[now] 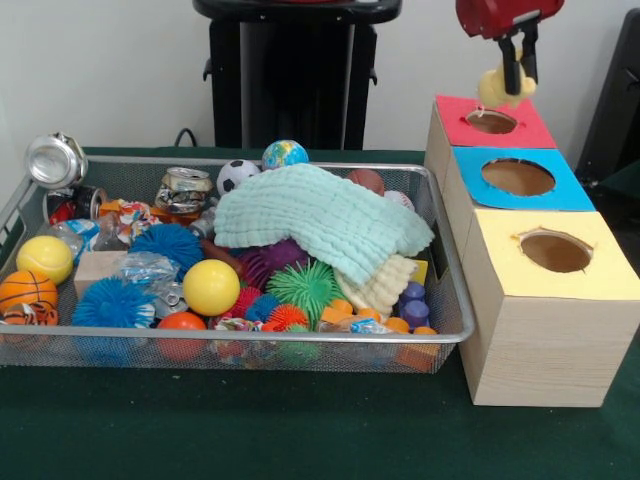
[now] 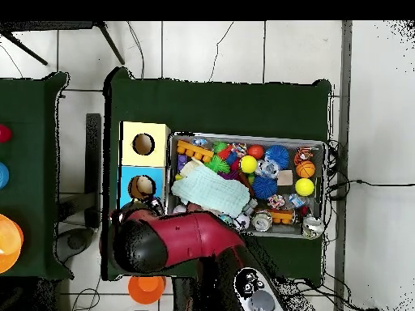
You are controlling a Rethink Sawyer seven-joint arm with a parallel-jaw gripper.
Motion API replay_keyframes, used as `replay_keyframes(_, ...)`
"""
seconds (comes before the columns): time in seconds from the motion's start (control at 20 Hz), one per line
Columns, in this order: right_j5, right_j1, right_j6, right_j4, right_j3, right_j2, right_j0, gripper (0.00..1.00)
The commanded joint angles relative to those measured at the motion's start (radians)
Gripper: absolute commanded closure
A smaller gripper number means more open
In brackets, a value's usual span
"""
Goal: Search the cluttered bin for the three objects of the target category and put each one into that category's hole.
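Note:
My gripper (image 1: 520,80) hangs at the upper right of the front view, shut on a pale yellow soft lump (image 1: 493,89). The lump hovers just above the round hole in the red panel (image 1: 492,121) of the wooden box. In the wire bin (image 1: 300,338) a mint green cloth (image 1: 320,215) lies draped over the toys, with a pale yellow cloth (image 1: 385,283) under its right end. From overhead, the red arm (image 2: 186,235) covers the gripper and the red panel. The green cloth (image 2: 212,190) shows in the bin (image 2: 327,186).
The box also has a blue-panel hole (image 1: 518,177) and a yellow-panel hole (image 1: 556,251), nearer the camera. The bin holds several balls, spiky toys, crushed cans and blocks. An orange bowl (image 2: 146,288) sits by the arm's base in the overhead view.

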State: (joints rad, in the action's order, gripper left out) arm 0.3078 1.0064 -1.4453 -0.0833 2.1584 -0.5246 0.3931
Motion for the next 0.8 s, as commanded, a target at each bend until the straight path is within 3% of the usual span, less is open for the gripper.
replay_keyframes(0.05, -0.079, -0.020, -0.301, 0.090, 0.092, 0.027, -0.016, 1.00)
replay_keyframes(0.45, -0.112, -0.086, -0.303, 0.132, 0.080, 0.102, -0.078, 1.00)
replay_keyframes(0.8, -0.056, -0.131, -0.291, 0.154, 0.025, 0.215, -0.189, 1.00)
